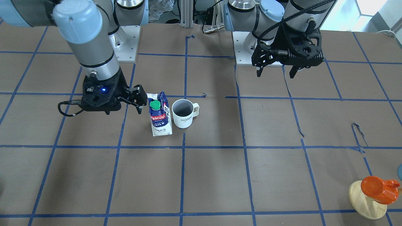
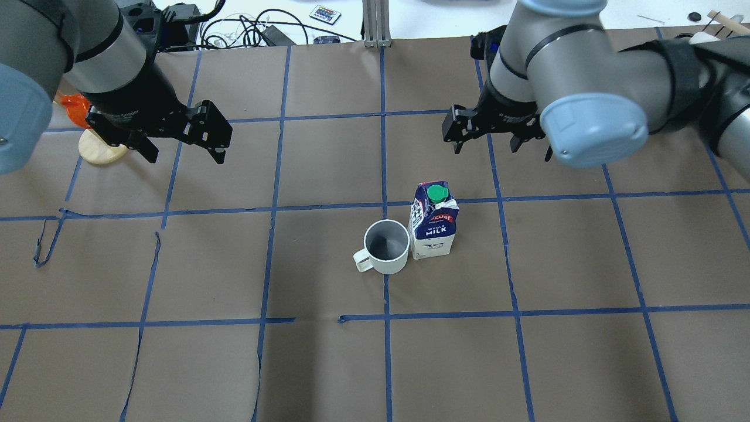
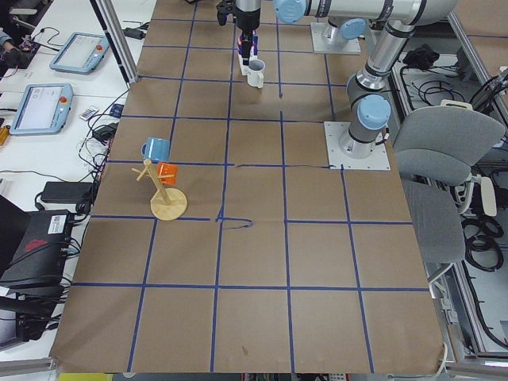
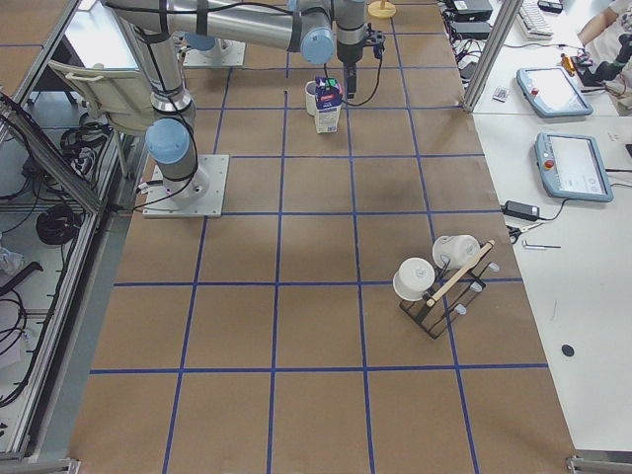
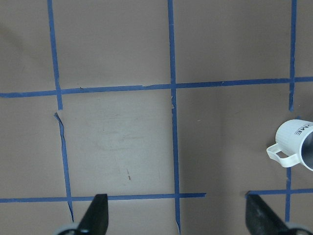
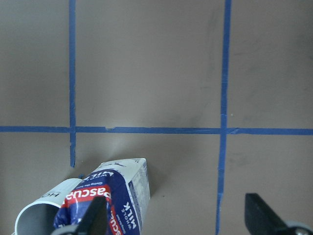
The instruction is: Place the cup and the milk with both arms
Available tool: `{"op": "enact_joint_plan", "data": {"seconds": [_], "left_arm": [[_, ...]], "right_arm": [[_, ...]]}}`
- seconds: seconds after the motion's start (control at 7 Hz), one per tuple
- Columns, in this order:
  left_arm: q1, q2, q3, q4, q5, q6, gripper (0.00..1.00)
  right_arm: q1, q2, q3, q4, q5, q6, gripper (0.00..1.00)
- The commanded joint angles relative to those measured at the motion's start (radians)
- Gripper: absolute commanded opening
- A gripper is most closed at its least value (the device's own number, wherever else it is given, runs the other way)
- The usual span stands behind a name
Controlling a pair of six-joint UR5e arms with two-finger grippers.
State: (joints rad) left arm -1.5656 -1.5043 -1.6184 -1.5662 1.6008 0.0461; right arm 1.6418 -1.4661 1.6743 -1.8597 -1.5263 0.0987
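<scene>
Near the middle of the brown table point(image 2: 328, 363), with its grid of blue tape, the cup point(image 2: 386, 246) and the milk point(image 2: 434, 221) stand upright side by side, so close together that I cannot tell whether they touch. The cup is on the robot's left of the carton, its handle sticking out away from the carton, and the carton's green cap point(image 2: 437, 193) sits on the slope of its gable. Neither arm has hold of anything. The right gripper point(image 2: 502, 151) hangs above the table with its jaws spread wide and nothing between them. In its wrist view the carton sits low at one side, level with one fingertip point(image 6: 95, 218) and partly in view between the fingers. From the front, that gripper is just beside the carton's top, on the side away from the cup. The left gripper point(image 2: 186, 155) hovers well apart from both things, likewise opened wide and empty. Its wrist view catches the cup only at the far edge, beyond the finger point(image 5: 261, 218) on that side, handle turned inward. An orange cup-like object point(image 1: 378, 190) hangs from a wooden stand with a round base point(image 1: 364, 201) at the table's far left.
</scene>
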Motion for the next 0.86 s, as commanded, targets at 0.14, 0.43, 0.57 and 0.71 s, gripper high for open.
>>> {"op": "enact_joint_plan", "data": {"seconds": [0.14, 0.43, 0.57, 0.71], "left_arm": [[-0.001, 0.003, 0.002, -0.002, 0.002, 0.000, 1.00], [-0.004, 0.003, -0.001, -0.003, 0.002, 0.000, 1.00], [-0.004, 0.003, -0.001, -0.003, 0.004, 0.000, 1.00], [-0.004, 0.003, -0.001, -0.003, 0.004, 0.000, 1.00]], "right_arm": [[-0.097, -0.100, -0.080, 0.209, -0.005, -0.034, 1.00], [-0.091, -0.114, -0.074, 0.205, 0.000, -0.045, 1.00], [-0.092, -0.114, -0.079, 0.200, 0.000, -0.045, 1.00], [-0.091, -0.112, -0.074, 0.198, 0.002, -0.045, 1.00]]}}
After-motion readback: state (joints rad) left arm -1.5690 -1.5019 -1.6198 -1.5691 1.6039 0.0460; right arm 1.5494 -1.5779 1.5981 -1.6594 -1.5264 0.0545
